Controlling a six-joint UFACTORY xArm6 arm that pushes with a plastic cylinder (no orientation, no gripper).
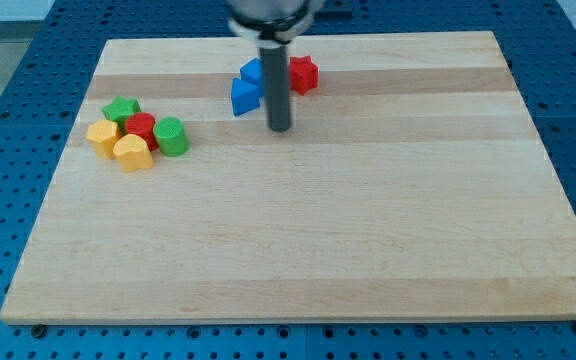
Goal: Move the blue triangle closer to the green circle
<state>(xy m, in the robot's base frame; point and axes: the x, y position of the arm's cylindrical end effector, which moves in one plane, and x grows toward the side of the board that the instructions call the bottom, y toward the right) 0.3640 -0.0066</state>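
Observation:
The blue triangle (245,95) lies near the view's top centre, with a second blue block (253,71) just above it and a red star (303,74) to their right. My tip (280,127) stands just right of and below the blue triangle, close to it. The green circle (172,136) sits at the view's left, at the right end of a cluster of blocks, well to the left of the triangle.
The left cluster also holds a green star (122,109), a red block (141,127), a yellow block (103,135) and a yellow heart-like block (133,152). The wooden board (318,240) lies on a blue perforated table.

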